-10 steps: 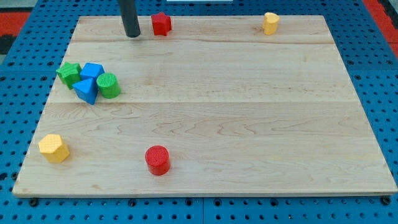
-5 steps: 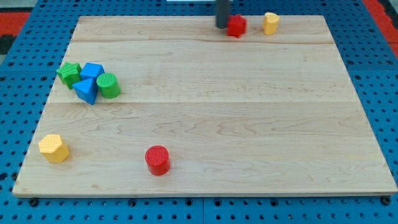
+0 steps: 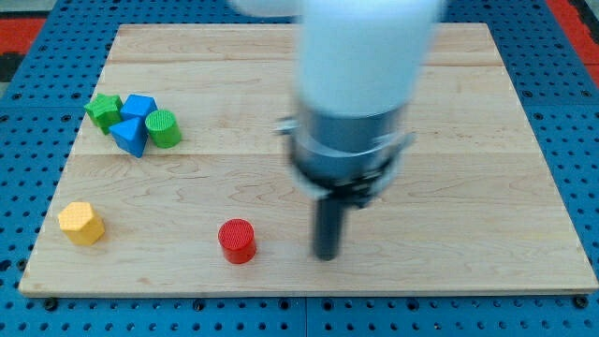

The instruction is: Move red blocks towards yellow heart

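A red cylinder (image 3: 237, 240) stands near the board's bottom edge, left of centre. My tip (image 3: 326, 256) rests on the board just to the right of it, with a gap between them. The arm's white and grey body fills the upper middle of the view and is blurred. It hides the top right part of the board, so the red star block and the yellow heart do not show.
At the left, a green star (image 3: 103, 109), a blue cube (image 3: 140, 106), a blue triangular block (image 3: 129, 135) and a green cylinder (image 3: 164, 128) sit bunched together. A yellow hexagonal block (image 3: 81, 223) lies at the bottom left. The wooden board (image 3: 468, 215) lies on blue pegboard.
My tip pushed the red star right along the top edge to beside the yellow heart, then swung down to the bottom, right of the red cylinder. The arm now hides both.
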